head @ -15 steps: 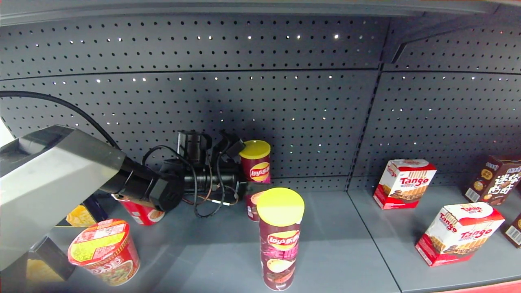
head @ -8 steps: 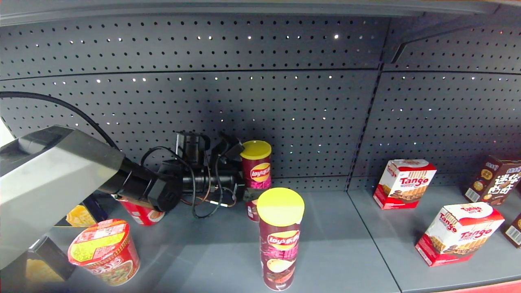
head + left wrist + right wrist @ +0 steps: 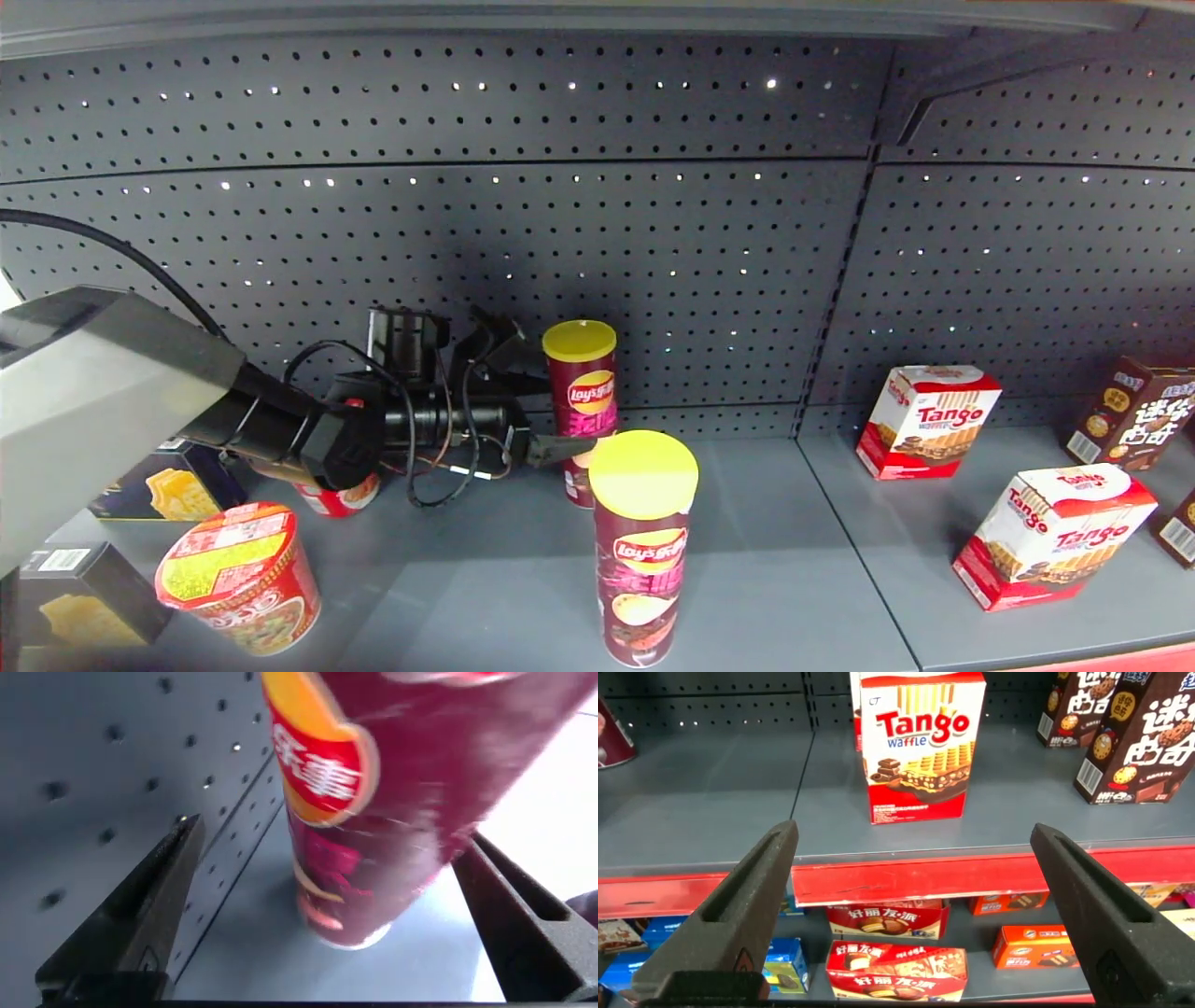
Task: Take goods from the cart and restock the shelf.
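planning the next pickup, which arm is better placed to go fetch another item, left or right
Right, probably. The right gripper is open and empty in front of the shelf. The left gripper is open around the rear chip can deep at the back panel and must back out first.

The head view looks forward and down onto the shelf [image 3: 794, 579] from mid distance. The left wrist view presses close to the rear chip can [image 3: 402, 793]. The right wrist view faces the shelf front and a wafer box [image 3: 920, 747]; the head view shares both items.
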{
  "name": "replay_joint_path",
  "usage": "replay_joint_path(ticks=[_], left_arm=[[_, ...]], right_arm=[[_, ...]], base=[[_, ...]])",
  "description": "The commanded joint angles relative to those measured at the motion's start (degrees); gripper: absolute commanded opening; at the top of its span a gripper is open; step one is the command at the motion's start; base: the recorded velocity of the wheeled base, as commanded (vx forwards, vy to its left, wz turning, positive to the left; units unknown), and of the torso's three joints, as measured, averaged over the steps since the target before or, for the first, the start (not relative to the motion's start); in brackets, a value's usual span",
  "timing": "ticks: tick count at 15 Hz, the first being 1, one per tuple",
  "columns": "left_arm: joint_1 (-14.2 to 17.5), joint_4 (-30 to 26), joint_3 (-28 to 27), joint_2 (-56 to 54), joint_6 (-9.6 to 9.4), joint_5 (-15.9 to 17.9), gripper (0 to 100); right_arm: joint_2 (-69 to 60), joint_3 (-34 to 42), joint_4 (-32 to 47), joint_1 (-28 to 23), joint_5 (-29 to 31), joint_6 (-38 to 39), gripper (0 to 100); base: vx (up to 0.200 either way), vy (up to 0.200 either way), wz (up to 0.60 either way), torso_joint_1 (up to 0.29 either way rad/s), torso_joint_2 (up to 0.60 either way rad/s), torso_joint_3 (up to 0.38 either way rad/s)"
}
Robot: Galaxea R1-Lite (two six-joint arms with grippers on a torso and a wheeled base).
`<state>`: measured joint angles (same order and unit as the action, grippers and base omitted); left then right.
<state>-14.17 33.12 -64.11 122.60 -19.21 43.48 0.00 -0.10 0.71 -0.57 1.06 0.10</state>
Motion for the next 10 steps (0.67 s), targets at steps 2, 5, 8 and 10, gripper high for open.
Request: replay_joint_path(ticks=[2,5,8,10], left_arm=[[1.8,0.0,2.6,-4.3,0.05,0.0,100],[2.8,0.5,6.6,-7.4,-0.48,-0.1,100],[3.4,0.2,9.2,-9.9,-2.58,-0.1,100],[4.1,0.3,8.9,-9.7,-2.58,-0.2,100]], right_arm=[[0.0,0.0,0.0,0.0,0.0,0.0,100],[0.0,0.0,0.0,0.0,0.1,0.0,100],[0.0,0.0,0.0,0.0,0.0,0.0,100],[0.0,0.0,0.0,0.0,0.0,0.0,100]], base=[[0.0,0.0,0.0,0.0,0.0,0.0],[0.0,0.0,0.0,0.0,0.0,0.0],[0.0,0.0,0.0,0.0,0.0,0.0],[0.0,0.0,0.0,0.0,0.0,0.0]])
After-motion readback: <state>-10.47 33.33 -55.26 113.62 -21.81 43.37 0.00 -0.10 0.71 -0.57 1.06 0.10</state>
